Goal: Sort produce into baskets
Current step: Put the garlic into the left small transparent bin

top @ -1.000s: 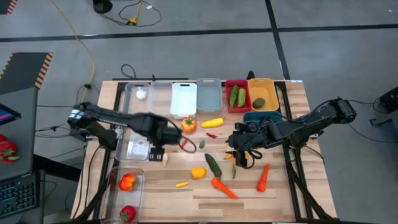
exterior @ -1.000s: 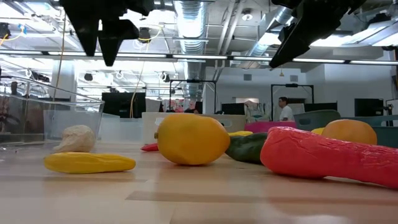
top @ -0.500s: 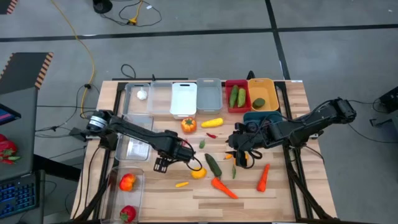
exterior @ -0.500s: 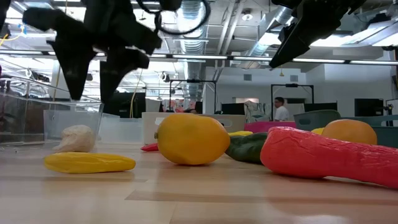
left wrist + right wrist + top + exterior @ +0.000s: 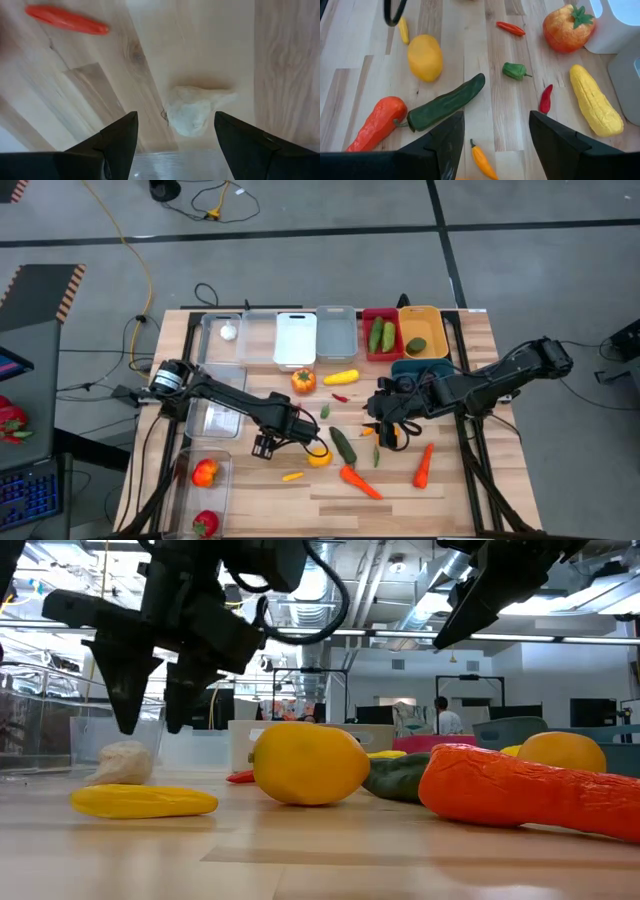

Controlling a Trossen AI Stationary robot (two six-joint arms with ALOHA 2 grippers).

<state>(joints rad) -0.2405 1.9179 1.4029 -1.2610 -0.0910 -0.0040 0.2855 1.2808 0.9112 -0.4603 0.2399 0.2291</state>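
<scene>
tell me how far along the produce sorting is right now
Partly done. Two cucumbers sit in the red basket, one green piece in the orange-yellow basket, a garlic in a clear bin, two tomatoes in the near clear bin. In hand: nothing; the left gripper hangs open over a garlic, the right gripper open above the chilies. Left: lemon, carrots, cucumber and more.

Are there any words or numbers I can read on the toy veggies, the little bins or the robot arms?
None: no readable text shows in any view.
The clear, white, grey, red and orange-yellow plastic bins look plain.
The wooden table and toy produce carry no labels.
Background screens in the low view are too far to read.
</scene>
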